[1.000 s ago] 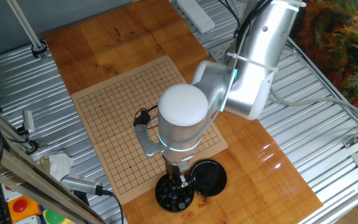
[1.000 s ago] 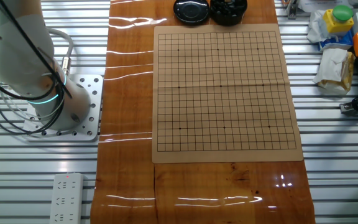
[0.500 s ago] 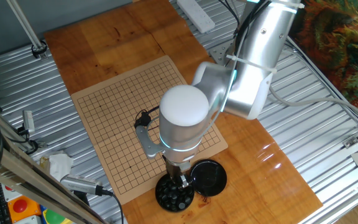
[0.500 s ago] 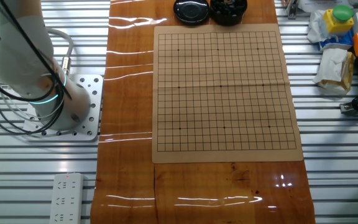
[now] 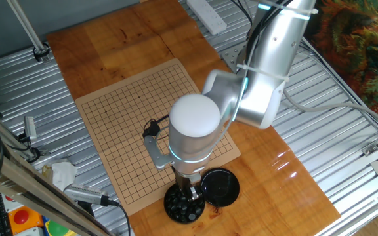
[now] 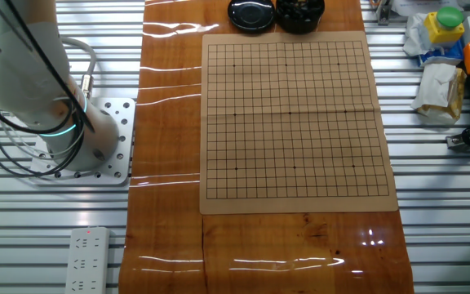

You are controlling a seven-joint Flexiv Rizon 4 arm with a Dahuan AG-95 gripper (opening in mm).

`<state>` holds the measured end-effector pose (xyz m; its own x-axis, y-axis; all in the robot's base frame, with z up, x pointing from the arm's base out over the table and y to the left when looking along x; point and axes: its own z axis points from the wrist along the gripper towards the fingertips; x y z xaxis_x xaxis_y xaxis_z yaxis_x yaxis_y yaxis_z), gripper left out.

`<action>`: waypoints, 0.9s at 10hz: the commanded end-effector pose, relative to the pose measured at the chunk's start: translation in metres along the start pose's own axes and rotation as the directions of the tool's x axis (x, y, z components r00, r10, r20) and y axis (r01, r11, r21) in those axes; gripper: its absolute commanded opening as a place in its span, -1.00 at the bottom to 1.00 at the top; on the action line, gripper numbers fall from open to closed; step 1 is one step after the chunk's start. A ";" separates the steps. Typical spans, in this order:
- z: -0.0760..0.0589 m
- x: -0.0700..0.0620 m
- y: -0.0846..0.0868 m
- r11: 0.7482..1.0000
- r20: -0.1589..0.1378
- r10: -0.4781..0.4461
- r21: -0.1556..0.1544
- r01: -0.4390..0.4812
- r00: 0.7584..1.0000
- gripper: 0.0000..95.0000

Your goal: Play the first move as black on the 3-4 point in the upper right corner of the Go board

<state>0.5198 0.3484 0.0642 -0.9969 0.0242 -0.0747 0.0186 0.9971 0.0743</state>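
The board [image 6: 299, 121] lay flat, long side along the glossy counter [image 6: 170, 122], hand [image 5: 190, 194] above the bowl [image 5: 184, 204] beside it, grip unclear.

- The silver-grey jointed robot arm [image 5: 261, 78] reaches from its base at the tabletop's long edge, elbow bent, its white-capped wrist [image 5: 193, 124] pointing straight down.
- The dark two-finger gripper [image 5: 190, 193] hangs below the wrist near the tabletop's short edge; its fingers are too hidden to read.
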 end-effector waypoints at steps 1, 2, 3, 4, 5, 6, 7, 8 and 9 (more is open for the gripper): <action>0.000 0.000 -0.001 1.000 -0.001 0.007 -0.001 -0.007 1.000 -1.00; 0.001 0.000 0.000 1.000 0.000 0.010 -0.002 -0.010 1.000 -1.00; 0.001 0.000 0.000 1.000 0.000 0.013 -0.002 -0.013 1.000 -1.00; 0.001 0.001 -0.001 1.000 -0.002 0.017 -0.007 -0.017 1.000 -0.60; 0.003 0.001 -0.001 1.000 -0.006 0.019 -0.012 -0.019 1.000 -0.20; 0.005 0.002 -0.001 1.000 -0.006 0.018 -0.012 -0.018 1.000 -0.20; 0.008 0.003 -0.002 1.000 -0.007 0.021 -0.015 -0.021 1.000 -0.20; 0.010 0.004 -0.002 1.000 -0.009 0.023 -0.015 -0.023 1.000 -0.20; 0.011 0.005 -0.003 1.000 -0.008 0.021 -0.016 -0.021 1.000 -0.20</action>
<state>0.5152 0.3464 0.0505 -0.9971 0.0432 -0.0631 0.0374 0.9951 0.0914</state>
